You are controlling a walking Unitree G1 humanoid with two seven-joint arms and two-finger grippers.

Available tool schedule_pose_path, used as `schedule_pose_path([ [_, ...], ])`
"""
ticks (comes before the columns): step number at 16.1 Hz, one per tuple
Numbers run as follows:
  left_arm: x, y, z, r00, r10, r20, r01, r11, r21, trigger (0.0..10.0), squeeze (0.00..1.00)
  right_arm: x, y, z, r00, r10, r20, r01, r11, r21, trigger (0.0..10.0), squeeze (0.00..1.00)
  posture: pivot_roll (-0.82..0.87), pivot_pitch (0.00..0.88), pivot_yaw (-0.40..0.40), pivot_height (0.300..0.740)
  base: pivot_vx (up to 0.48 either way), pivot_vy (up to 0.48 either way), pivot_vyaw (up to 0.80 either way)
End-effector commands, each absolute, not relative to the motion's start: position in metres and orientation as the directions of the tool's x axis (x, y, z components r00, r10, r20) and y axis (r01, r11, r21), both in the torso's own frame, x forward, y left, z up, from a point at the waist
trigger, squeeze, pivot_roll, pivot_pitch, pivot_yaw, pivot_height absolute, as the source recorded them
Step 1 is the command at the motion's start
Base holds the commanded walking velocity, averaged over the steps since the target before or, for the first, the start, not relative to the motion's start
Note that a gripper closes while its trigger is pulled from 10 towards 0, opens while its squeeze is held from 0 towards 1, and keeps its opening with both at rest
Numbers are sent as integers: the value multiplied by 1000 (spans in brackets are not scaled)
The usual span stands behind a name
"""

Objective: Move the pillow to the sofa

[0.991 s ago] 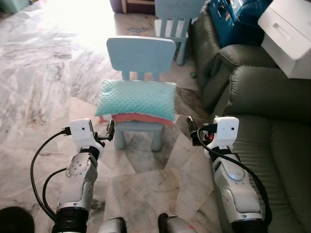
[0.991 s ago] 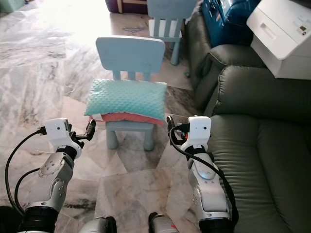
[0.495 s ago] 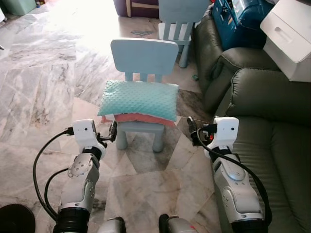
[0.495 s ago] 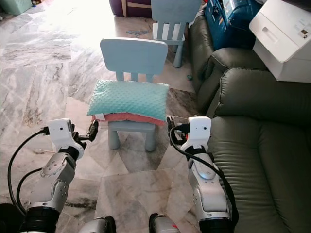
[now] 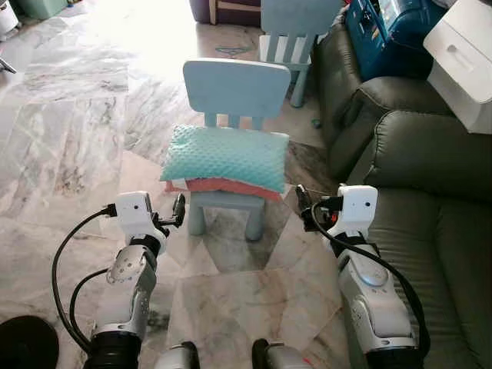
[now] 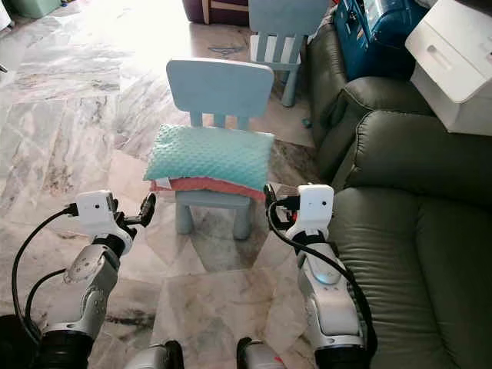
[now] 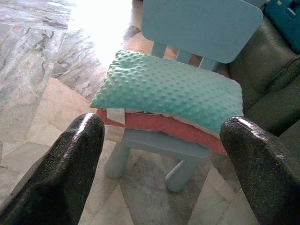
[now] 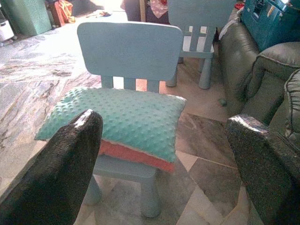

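Note:
The pillow [image 5: 224, 157], teal and dotted on top with a coral underside, lies across the seat of a small light-blue chair [image 5: 236, 86] straight ahead. The dark green sofa [image 5: 430, 161] runs along the right. My left gripper [image 5: 179, 209] is held open just short of the chair's front left corner, below the pillow's edge. On the other side my right gripper [image 5: 301, 198] is also open, near the front right corner, between chair and sofa. In both wrist views the pillow [image 7: 173, 89] [image 8: 122, 117] sits between widely spread fingers [image 7: 70, 164] [image 8: 56, 173], untouched.
A second light-blue chair [image 5: 296, 31] stands behind the first. A blue bag [image 5: 384, 31] and a white cabinet [image 5: 469, 61] rest on the sofa's far end. Marble floor [image 5: 69, 131] stretches to the left. A black round object [image 5: 27, 342] lies at the bottom left.
The whole picture has drifted slightly, so the chair and pillow sit a little further right in view. Both arms keep the same pose and both grippers stay open.

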State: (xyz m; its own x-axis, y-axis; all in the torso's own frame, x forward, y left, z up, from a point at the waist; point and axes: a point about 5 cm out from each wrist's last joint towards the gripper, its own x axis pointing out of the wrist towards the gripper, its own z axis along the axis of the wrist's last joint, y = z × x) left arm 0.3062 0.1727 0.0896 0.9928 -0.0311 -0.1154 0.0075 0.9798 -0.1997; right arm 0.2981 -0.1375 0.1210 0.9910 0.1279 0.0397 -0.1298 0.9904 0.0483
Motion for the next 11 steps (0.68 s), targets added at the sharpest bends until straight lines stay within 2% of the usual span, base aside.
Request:
schedule_pose_path([
  [1, 304, 171, 90, 993, -46, -105, 26, 983, -183, 10000, 0, 296, -139, 117, 992, 122, 25, -123, 991, 46, 10000, 0, -89, 186, -38, 740, 0, 0, 0],
  [11, 302, 171, 91, 995, -53, -86, 38, 985, -168, 10000, 0, 297, -139, 114, 994, 107, 2, -107, 992, 66, 10000, 0, -92, 191, -38, 740, 0, 0, 0],
])
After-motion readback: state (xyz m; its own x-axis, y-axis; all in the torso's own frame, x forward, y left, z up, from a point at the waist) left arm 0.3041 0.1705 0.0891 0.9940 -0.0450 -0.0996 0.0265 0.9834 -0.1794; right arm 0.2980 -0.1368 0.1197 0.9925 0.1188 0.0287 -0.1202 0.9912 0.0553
